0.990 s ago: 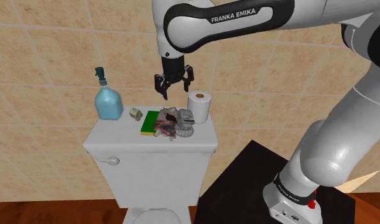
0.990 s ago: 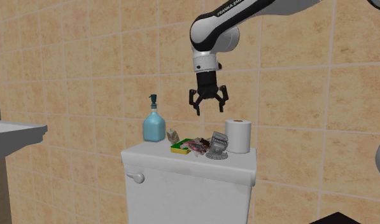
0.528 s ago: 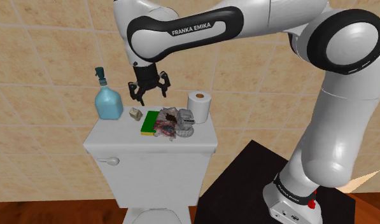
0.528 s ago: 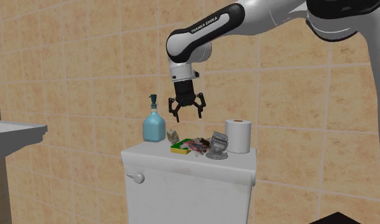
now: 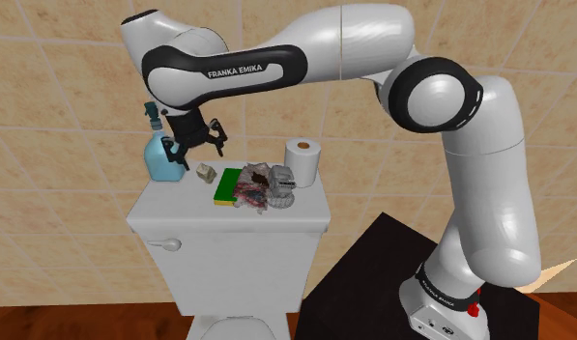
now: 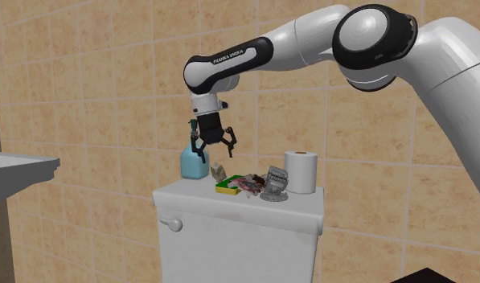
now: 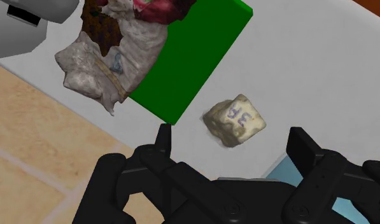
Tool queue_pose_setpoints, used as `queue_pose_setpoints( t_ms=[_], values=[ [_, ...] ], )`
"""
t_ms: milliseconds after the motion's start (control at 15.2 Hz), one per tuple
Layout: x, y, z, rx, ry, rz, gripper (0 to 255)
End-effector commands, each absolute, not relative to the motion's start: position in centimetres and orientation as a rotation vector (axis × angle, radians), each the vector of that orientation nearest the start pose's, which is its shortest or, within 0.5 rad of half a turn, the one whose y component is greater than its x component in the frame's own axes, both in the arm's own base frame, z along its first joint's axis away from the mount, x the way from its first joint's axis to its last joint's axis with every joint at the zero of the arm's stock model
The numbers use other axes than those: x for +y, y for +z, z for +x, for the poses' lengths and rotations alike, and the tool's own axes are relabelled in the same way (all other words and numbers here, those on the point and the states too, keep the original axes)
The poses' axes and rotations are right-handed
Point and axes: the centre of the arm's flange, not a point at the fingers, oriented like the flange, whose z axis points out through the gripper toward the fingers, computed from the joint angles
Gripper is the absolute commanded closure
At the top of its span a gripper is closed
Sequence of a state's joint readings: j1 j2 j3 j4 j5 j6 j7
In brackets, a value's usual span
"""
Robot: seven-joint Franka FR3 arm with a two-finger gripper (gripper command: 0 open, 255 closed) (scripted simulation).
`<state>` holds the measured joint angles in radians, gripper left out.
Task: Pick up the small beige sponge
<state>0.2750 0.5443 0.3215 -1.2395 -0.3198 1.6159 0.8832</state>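
The white arm (image 5: 344, 43) stretches out level, its end effector (image 5: 194, 147) pointing down, fingers (image 7: 307, 149) apart.

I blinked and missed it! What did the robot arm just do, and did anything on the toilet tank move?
The gripper swung toward the shoulder view's left, from near the toilet roll to over the small beige sponge, beside the blue bottle. Its fingers are open as before and hold nothing. The sponge, bottle, roll and green sponge stayed put.
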Motion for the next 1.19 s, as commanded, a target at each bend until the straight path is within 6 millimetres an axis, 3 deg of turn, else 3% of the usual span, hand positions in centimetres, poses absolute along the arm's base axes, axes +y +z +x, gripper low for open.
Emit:
queue_pose_setpoints(
  t_ms=[0, 396, 462, 1122],
  values=[
    [32.1, 44.3, 62.1, 0.473, 0.006, -3.317, 0],
    [32.1, 41.9, 62.1, 0.473, 0.006, -3.317, 0],
    [32.1, 41.9, 62.2, 0.473, 0.006, -3.317, 255],
    [32.1, 42.4, 62.1, 0.473, 0.006, -3.317, 255]
  ],
)
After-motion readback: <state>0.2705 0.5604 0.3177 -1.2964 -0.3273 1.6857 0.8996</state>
